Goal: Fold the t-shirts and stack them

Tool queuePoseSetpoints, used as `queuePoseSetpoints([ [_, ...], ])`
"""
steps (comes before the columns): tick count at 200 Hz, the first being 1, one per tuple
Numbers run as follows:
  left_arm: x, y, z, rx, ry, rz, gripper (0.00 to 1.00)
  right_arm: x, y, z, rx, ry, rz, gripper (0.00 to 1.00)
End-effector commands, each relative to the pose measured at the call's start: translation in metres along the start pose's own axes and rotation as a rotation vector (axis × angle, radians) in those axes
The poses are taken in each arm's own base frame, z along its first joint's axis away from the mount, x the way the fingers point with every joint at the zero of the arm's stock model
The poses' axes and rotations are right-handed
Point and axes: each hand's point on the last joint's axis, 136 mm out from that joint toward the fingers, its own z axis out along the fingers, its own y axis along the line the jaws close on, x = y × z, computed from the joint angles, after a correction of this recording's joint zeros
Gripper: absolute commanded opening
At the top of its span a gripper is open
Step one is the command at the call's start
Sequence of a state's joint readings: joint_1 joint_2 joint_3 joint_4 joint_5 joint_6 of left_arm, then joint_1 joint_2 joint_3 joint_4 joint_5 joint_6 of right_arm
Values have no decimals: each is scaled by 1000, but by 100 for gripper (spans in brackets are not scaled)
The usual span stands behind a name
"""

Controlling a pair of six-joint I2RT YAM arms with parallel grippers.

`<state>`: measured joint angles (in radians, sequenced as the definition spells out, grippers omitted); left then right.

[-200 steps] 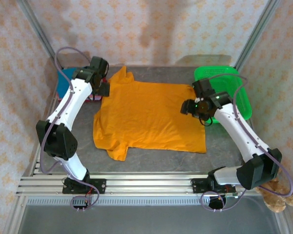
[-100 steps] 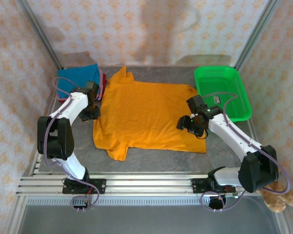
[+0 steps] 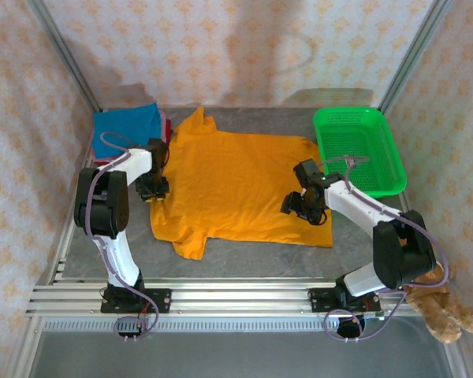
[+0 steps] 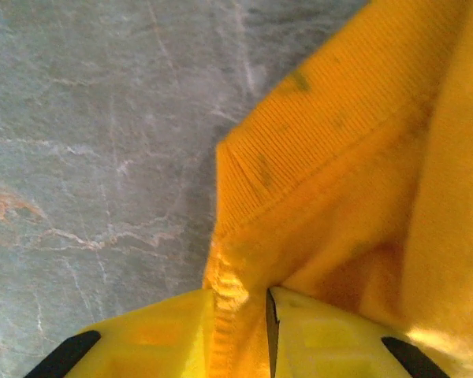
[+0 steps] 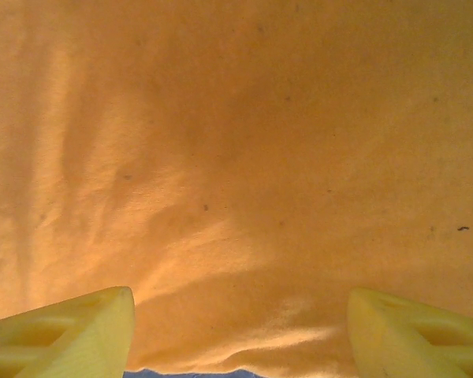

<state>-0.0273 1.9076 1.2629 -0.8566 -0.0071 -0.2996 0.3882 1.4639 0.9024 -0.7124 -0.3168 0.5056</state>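
A bright orange t-shirt (image 3: 236,185) lies spread flat across the middle of the grey table. At the shirt's left edge my left gripper (image 3: 152,189) is shut on a ribbed hem fold of the orange t-shirt (image 4: 355,157); in the left wrist view the cloth is pinched between the yellow fingers of the left gripper (image 4: 240,295). My right gripper (image 3: 299,206) hovers over the shirt's right side. In the right wrist view the right gripper (image 5: 240,303) stands open, with flat orange cloth (image 5: 244,157) under it and nothing between its fingers. A folded blue t-shirt (image 3: 126,122) lies at the back left on a red one (image 3: 166,126).
A green mesh basket (image 3: 322,146) stands at the back right, close to the right arm. A brown teddy bear (image 3: 445,311) sits off the table at the near right. Bare grey table (image 4: 102,142) lies left of the shirt. Patterned walls enclose the space.
My left gripper came forward from the back-left stack to the shirt's left edge and shut on it. My right gripper moved nearer, over the shirt's right side, still open.
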Motion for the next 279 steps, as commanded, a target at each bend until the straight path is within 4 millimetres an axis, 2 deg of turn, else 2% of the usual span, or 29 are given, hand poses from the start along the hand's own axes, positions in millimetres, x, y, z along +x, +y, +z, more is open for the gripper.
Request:
queuePoseSetpoints([
  [1, 6, 24, 15, -80, 55, -84, 27, 10, -21, 12, 77, 12, 68, 72],
  [34, 24, 33, 26, -96, 93, -111, 27, 25, -38, 24, 110, 38, 114, 72],
  [66, 35, 45, 23, -146, 113, -106, 28, 32, -53, 30, 188, 72, 126, 74],
  [70, 34, 46, 16, -142, 88, -113, 28, 32, -54, 30, 197, 77, 126, 74],
  [97, 38, 52, 11, -133, 88, -130, 28, 35, -62, 30, 232, 80, 135, 74],
  [128, 34, 55, -8, -124, 52, -138, 31, 36, -55, 23, 186, 77, 118, 74],
  [143, 30, 55, -22, -102, 24, -145, 37, 37, -47, 11, 145, 69, 104, 74],
  [156, 30, 56, -33, -87, 3, -151, 41, 37, -50, -2, 155, 48, 102, 74],
  [175, 34, 58, -48, -65, -14, -153, 46, 39, -64, -22, 212, 11, 109, 74],
  [191, 42, 57, -54, -40, -7, -151, 49, 42, -77, -31, 242, -14, 135, 72],
  [234, 69, 51, -62, 41, 16, -154, 51, 54, -112, -32, 256, -64, 257, 62],
  [279, 98, 44, -56, 108, 61, -167, 52, 50, -123, -28, 238, -128, 349, 55],
])
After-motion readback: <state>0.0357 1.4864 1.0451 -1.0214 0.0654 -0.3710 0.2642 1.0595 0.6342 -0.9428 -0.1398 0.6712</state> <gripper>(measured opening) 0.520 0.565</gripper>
